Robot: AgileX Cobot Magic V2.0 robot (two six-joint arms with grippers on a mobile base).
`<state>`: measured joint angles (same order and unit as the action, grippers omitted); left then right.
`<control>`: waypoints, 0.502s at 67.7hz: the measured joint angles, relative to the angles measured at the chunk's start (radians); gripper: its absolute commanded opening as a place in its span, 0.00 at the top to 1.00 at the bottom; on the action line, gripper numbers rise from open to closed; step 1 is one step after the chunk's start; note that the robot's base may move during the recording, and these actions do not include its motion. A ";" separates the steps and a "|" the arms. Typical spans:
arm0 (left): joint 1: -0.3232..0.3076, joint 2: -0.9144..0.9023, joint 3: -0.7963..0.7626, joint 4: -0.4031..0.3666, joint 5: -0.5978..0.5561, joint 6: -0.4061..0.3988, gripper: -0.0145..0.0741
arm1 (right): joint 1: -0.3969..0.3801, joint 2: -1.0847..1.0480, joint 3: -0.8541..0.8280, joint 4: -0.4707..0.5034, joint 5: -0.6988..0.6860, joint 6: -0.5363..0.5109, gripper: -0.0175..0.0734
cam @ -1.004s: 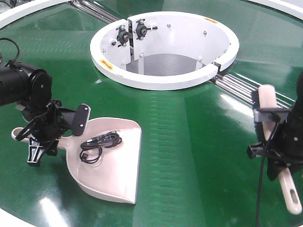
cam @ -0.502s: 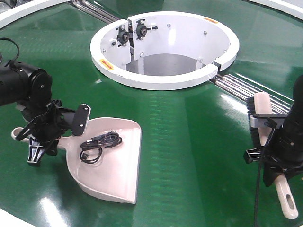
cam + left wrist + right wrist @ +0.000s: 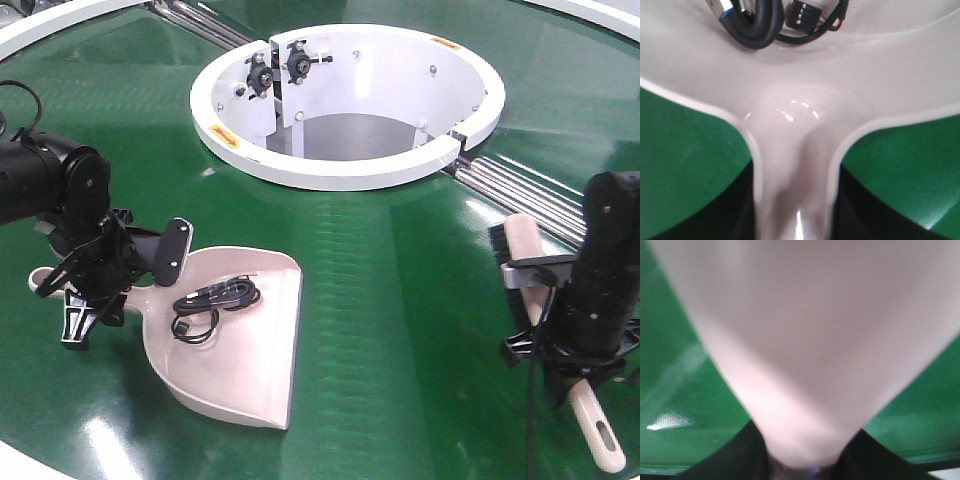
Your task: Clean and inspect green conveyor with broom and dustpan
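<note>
The green conveyor (image 3: 400,310) fills the front view, with its white ring-shaped centre opening (image 3: 345,100) and steel roller rods (image 3: 525,190). The pale pink dustpan (image 3: 235,345) lies on the belt at the left with a coiled black cable (image 3: 210,300) inside. My left gripper (image 3: 95,290) is shut on the dustpan's handle (image 3: 792,200); the cable (image 3: 755,22) shows at the top of the left wrist view. My right gripper (image 3: 565,345) is shut on the pink broom (image 3: 530,265), black bristles to the left, handle end (image 3: 600,445) toward the front. The broom's pink back (image 3: 810,340) fills the right wrist view.
The conveyor's white outer rim (image 3: 40,30) curves along the far left and near-left corner (image 3: 20,465). Roller rods also run at the far top (image 3: 200,20). Two black bearing fittings (image 3: 275,70) sit inside the ring opening.
My right gripper has carried the broom to the left and lower toward the belt, tilting it so the bristles show. The left gripper and dustpan have barely moved.
</note>
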<state>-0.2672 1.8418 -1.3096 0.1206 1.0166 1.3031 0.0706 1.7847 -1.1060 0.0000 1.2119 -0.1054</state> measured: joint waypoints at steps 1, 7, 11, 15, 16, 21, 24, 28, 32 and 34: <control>0.000 0.000 0.000 -0.001 0.000 0.000 0.84 | 0.007 0.001 0.000 0.000 0.000 0.000 0.77; 0.000 0.000 0.000 -0.006 -0.007 0.000 0.83 | 0.041 0.011 0.000 -0.026 0.000 0.000 0.73; 0.000 0.000 0.000 -0.009 -0.007 0.000 0.81 | 0.054 0.017 0.000 -0.032 -0.001 0.001 0.70; 0.000 0.000 0.000 -0.009 -0.007 0.000 0.78 | 0.062 0.024 0.000 -0.035 -0.001 0.004 0.66; 0.000 0.000 0.000 -0.009 -0.007 0.000 0.77 | 0.064 0.026 0.000 -0.037 -0.001 0.004 0.65; 0.000 0.000 0.000 -0.010 -0.007 0.000 0.72 | 0.065 0.032 0.000 -0.041 -0.002 0.016 0.60; 0.000 0.000 0.000 -0.010 -0.007 0.000 0.68 | 0.065 0.035 0.000 -0.043 -0.003 0.023 0.56; 0.000 0.000 0.000 -0.010 -0.007 0.000 0.63 | 0.065 0.034 0.000 -0.049 -0.004 0.029 0.51; 0.000 0.000 0.000 -0.010 -0.007 0.000 0.57 | 0.065 0.034 0.000 -0.054 -0.004 0.031 0.45; 0.000 0.000 0.000 -0.010 -0.007 0.000 0.54 | 0.065 0.034 0.000 -0.055 -0.004 0.032 0.43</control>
<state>-0.2672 1.8418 -1.3096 0.1108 1.0101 1.3031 0.1355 1.8192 -1.1060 -0.0551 1.2081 -0.0736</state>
